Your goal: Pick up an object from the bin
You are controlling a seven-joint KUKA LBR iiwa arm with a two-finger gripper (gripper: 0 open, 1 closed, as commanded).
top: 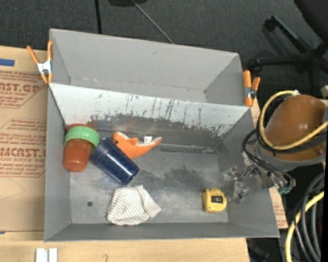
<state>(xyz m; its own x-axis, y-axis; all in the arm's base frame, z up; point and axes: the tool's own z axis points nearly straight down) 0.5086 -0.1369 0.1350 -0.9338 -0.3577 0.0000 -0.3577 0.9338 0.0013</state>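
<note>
Your gripper [239, 185] sits low at the right side of the grey bin [151, 71], against its right wall; you cannot tell whether it is open or closed. Nearest to it, just to its lower left on the bin floor, lies a small yellow tape measure [214, 201] with a dark face label too small to read. Further left you have a crumpled striped cloth [131, 206], and at the left a dark blue cup [115, 162] on its side, a brown bottle [77, 150] with a green cap, and an orange plastic toy [134, 144] bearing a small white tag.
</note>
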